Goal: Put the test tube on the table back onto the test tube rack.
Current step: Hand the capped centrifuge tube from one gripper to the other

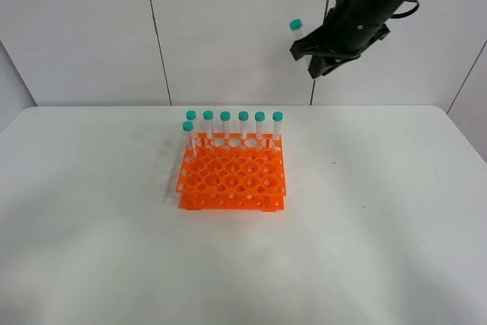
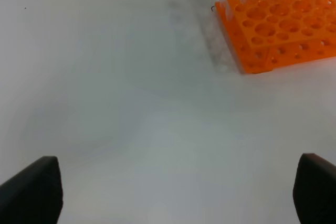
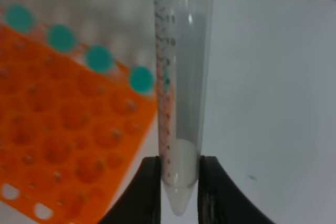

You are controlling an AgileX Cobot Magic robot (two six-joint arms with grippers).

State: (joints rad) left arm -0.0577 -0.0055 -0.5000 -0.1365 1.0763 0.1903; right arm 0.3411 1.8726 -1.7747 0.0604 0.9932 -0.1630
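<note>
Overhead, my right gripper (image 1: 310, 52) hung above the white matte table (image 1: 380, 188) near its far edge, clamping the slim clear teal-capped test tube (image 1: 296, 25). The orange plastic grid rack (image 1: 232, 180) sat centrally. By the left wrist camera, my left gripper (image 2: 173, 190) gaped wide, holding nothing. By the right wrist camera, black fingers (image 3: 144, 192) pinched the tube's conical tip.

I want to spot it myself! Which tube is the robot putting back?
Find the bright orange plastic rack on the white table, then look up right. A black claw grips a clear teal-capped tube. Only this one hangs in air, outside the rack.
</note>
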